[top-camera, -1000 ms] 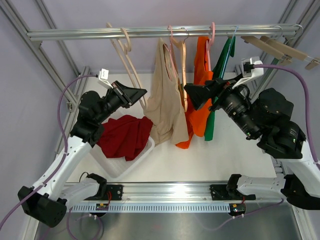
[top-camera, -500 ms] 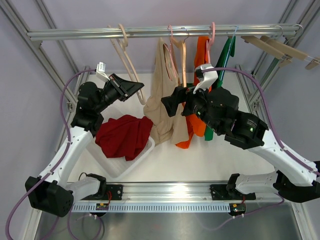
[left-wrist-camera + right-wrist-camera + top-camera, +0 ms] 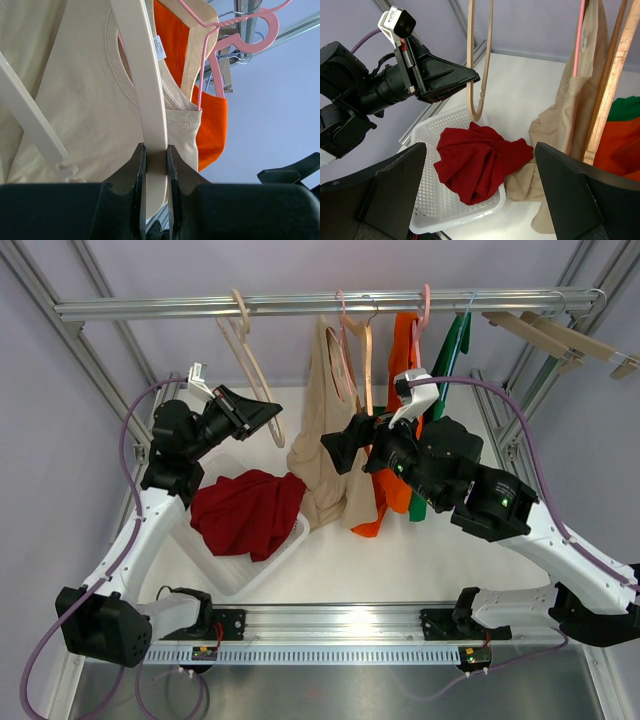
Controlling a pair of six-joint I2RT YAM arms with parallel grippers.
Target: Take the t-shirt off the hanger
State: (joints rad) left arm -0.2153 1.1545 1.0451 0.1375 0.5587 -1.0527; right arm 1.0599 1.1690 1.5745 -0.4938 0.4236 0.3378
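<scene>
Left wrist view shows left pincer (image 3: 155, 156) clamped on pale wooden hanger (image 3: 141, 75).

right arm (image 3: 450, 465) swung left to t-shirt (image 3: 325, 475), hanger (image 3: 251, 355) drawn leftward

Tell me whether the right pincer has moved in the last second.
Yes. The right pincer swung left along the rail, from in front of the orange t-shirt to in front of the beige t-shirt.

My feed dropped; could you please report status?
Left gripper shut on bare hanger. Right gripper open near beige shirt, hanging on rail. Red shirt in basket.
</scene>
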